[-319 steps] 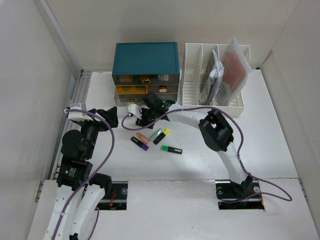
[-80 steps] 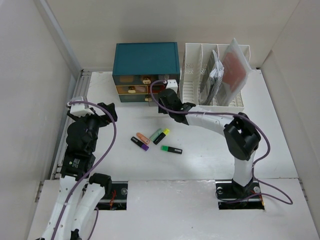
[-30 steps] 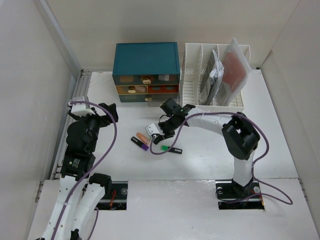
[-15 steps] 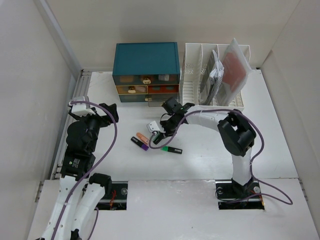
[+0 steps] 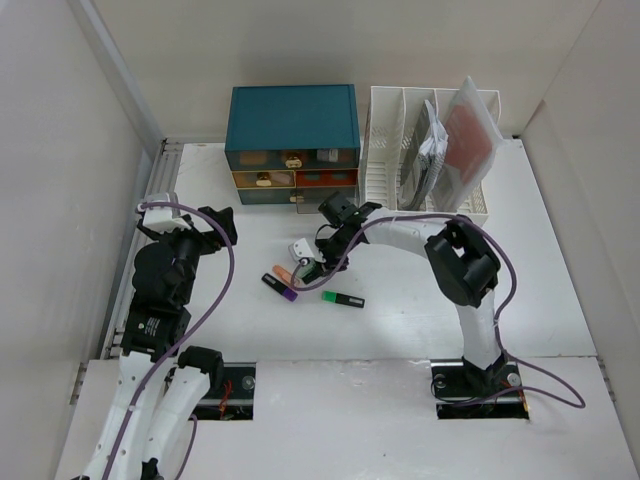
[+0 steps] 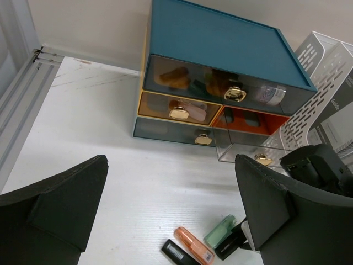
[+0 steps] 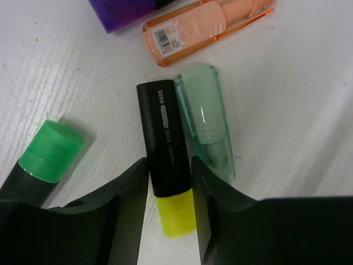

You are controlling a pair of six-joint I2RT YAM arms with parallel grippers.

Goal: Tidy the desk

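- Currently the right gripper [image 7: 170,168] straddles a black-barrelled highlighter with a yellow cap [image 7: 164,127]. Its fingers are open on both sides of the barrel.
- That marker lies among others on the large flat white desk [image 5: 400,320], which spreads beneath both arms.
- Seen from the right wrist, a pale mint translucent highlighter [image 7: 207,124] lies just beside the straddled one. A peach-orange highlighter [image 7: 209,25] and a purple highlighter [image 7: 129,8] lie beyond, and a green-capped black highlighter [image 7: 47,152] lies to the left.
- The left gripper [image 6: 171,182] hovers with its fingers spread wide, holding nothing.
- A teal drawer cabinet [image 5: 292,115] and a white slotted file rack [image 5: 390,150] stand along the desk's far edge.
- The cabinet's clear middle-right drawer [image 6: 242,150] stands pulled out.
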